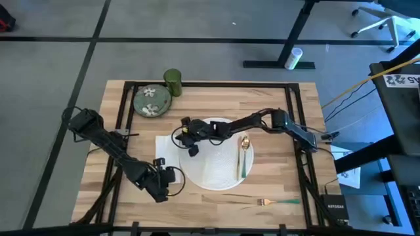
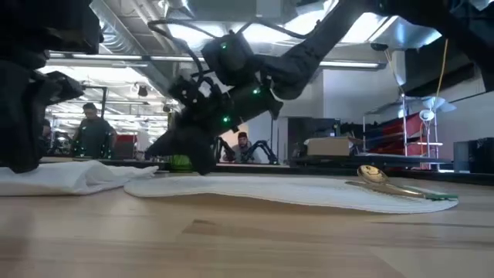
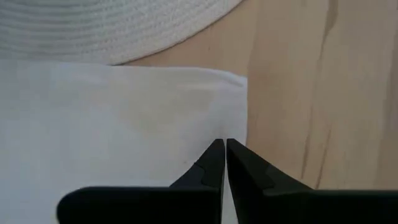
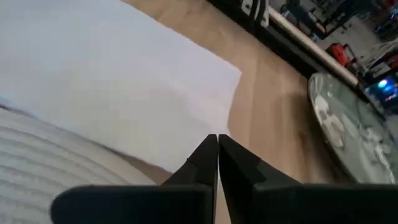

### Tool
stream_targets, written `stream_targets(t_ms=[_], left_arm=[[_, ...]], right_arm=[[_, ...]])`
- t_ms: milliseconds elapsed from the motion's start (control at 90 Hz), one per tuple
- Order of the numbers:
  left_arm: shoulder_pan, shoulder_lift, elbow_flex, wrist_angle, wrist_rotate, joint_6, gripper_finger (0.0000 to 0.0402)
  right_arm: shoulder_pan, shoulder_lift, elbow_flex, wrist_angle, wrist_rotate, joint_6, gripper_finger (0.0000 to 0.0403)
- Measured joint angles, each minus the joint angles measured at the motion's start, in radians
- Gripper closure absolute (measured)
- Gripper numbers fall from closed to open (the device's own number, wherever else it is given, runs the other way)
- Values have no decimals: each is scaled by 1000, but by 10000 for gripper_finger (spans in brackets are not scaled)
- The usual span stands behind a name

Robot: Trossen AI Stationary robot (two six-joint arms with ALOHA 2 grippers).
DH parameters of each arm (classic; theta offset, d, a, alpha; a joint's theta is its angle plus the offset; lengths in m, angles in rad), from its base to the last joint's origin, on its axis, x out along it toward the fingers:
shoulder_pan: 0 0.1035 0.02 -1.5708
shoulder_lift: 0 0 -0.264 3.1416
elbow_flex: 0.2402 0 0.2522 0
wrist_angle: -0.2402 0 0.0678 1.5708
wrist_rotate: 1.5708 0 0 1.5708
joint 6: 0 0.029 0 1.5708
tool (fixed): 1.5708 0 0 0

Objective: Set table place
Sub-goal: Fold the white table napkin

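Note:
A white napkin [image 1: 172, 149] lies flat on the table [image 1: 282, 177]. Its right part meets the left rim of a round white placemat [image 1: 220, 172]. My left gripper [image 1: 159, 164] is shut and empty by the napkin's near edge [image 3: 239, 134]. My right gripper [image 1: 180, 136], reaching in from the right across the placemat, is shut and empty by the napkin's far edge [image 4: 231, 106]. A gold spoon with a green handle [image 1: 244, 154] lies on the placemat. A fork with a green handle [image 1: 275, 202] lies near the table's front edge. My left gripper is shut and empty by the napkin's near edge [image 3: 244, 144], fingers slanting down toward it. The fingers pinch no cloth. The napkin lies on the table, a little rumpled beside the gripper [image 2: 85, 174]. My right gripper is shut and empty by the napkin's far edge [image 4: 225, 127], close to the placemat's rim [image 4: 74, 180]. Its fingers slant down from the table's right side. The tips hold no cloth. The cloth there lies flat and slack.
A green flowered plate [image 1: 152, 101] and a green cup [image 1: 172, 82] stand at the far left of the table. Black rails [image 1: 125, 111] run along the table's edges. Bare wood shows to the right of the placemat.

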Motion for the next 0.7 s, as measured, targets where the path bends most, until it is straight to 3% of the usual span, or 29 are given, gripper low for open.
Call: stream_targets(t_ms=[333,700], left_arm=[[2,4,0,3,0,15,402],[8,4,0,27,4,33,402]], right_arm=[[-18,0,0,-27,-38,37,403],[-46,0,4,-26,-158,251,403]])
